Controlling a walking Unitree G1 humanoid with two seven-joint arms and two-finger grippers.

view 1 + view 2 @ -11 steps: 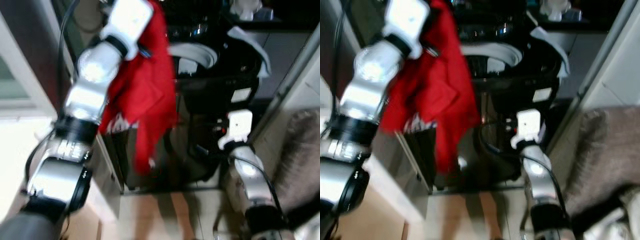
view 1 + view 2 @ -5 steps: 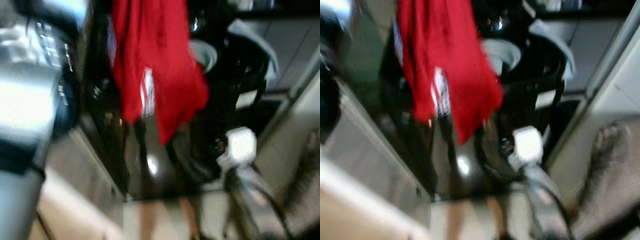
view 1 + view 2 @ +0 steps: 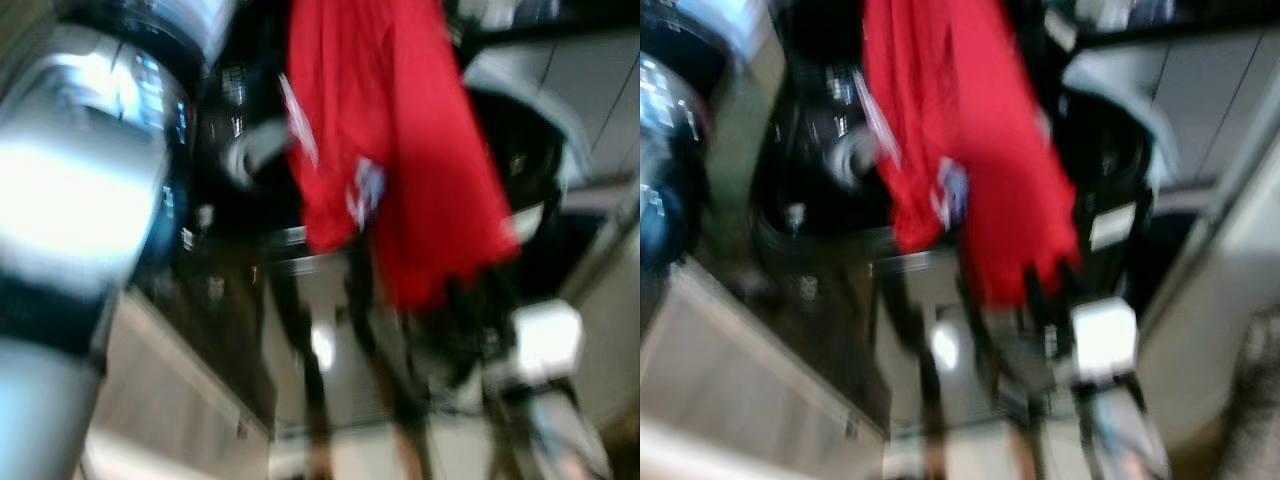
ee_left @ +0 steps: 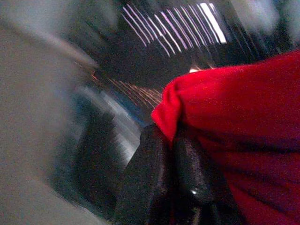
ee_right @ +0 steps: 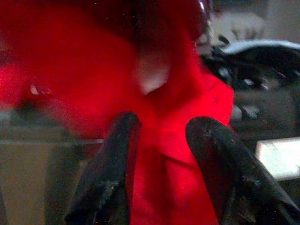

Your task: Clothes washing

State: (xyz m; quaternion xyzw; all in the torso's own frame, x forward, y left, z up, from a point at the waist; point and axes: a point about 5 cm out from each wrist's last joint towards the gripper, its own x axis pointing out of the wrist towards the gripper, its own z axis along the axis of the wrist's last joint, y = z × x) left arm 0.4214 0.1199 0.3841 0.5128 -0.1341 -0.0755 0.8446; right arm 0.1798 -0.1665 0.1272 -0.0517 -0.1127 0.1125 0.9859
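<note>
- At far left, left arm (image 3: 70, 210) fills the frame, blurred; left gripper (image 4: 171, 180) has its fingers pinched together on a fold of the red garment (image 3: 395, 150).
- Centre: garment hangs high in front of the black washing machine (image 3: 230, 210), hem dangling just above the right arm.
- Right gripper (image 5: 164, 173) sits low with fingers spread, cloth between them but not clamped.
- Risk: thin pinch could slip while swinging, or the hem could snag the machine rim and miss the drum.
</note>
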